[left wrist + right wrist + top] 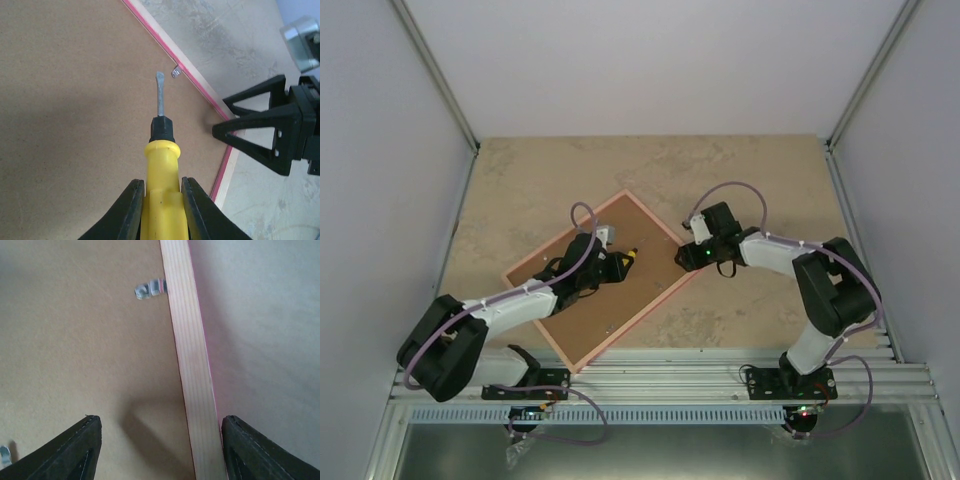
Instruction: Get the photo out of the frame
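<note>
Frame point(192, 365), one; screwdriver point(161, 165), one

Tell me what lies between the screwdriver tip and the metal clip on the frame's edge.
Only bare brown backing board. The left wrist view shows the screwdriver tip just short of the clip, with nothing else between them.

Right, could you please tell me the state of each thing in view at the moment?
Frame: face down on the table.
Backing board: seated in the frame.
Clip: lying over the board's edge.
Screwdriver: held, tip near the clip.
Left gripper: shut on the screwdriver.
Right gripper: open, astride the frame's rail.
Photo: not visible.
</note>
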